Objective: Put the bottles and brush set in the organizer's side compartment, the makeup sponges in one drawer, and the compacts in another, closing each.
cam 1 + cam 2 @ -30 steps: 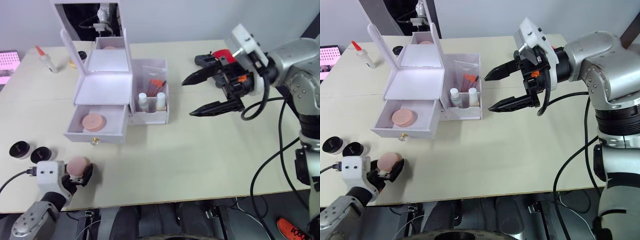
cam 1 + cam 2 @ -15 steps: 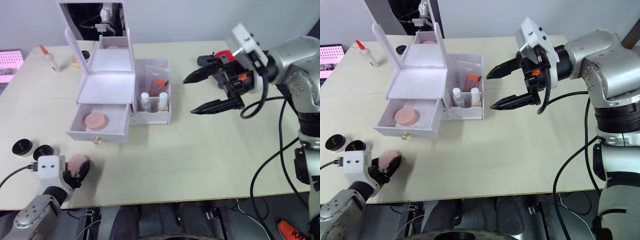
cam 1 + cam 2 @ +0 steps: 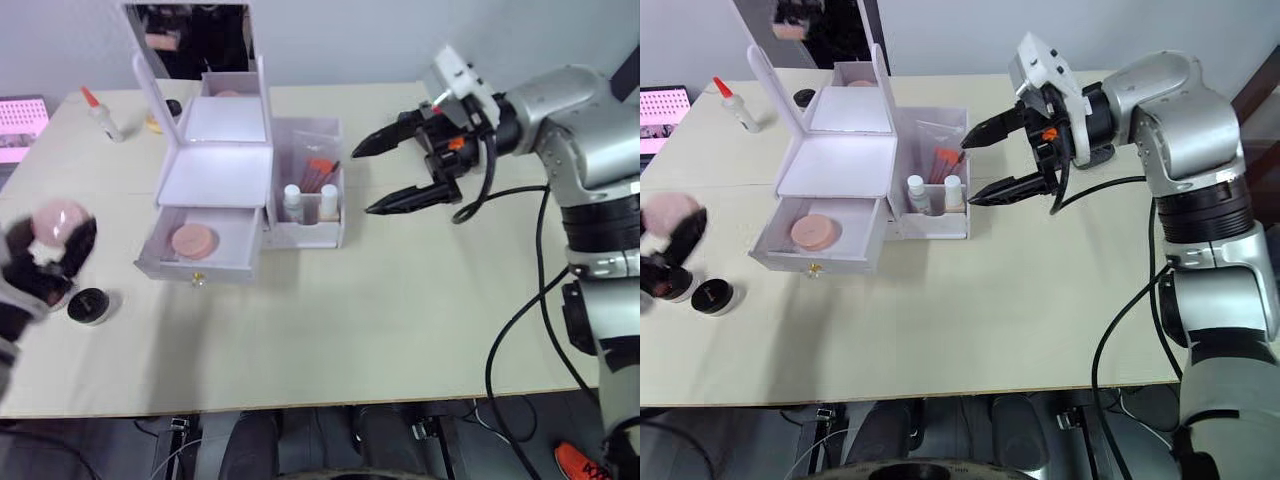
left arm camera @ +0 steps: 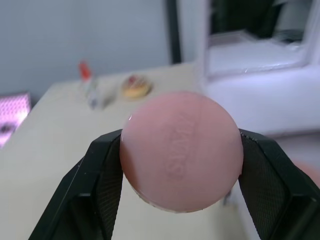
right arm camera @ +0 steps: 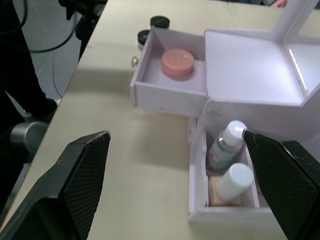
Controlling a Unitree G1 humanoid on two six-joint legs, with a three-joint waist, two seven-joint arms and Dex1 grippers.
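Left gripper (image 3: 45,250) at frame's left edge is clamping a pink sponge (image 4: 181,149). Right gripper (image 3: 385,175), fingers apart, is hovering empty right of the organizer (image 3: 215,185). Bottles (image 3: 308,203) and brushes (image 3: 315,172) are sitting in the side compartment; one sponge (image 3: 190,240) is lying in the open drawer (image 3: 160,262). Compacts (image 3: 88,305) are waiting on the desk (image 3: 400,300); drawers not yet closed.

Beige table (image 3: 330,330), small red-capped white bottle (image 3: 102,116) near its far-left corner, pink-lit screen (image 3: 22,128) at the left edge
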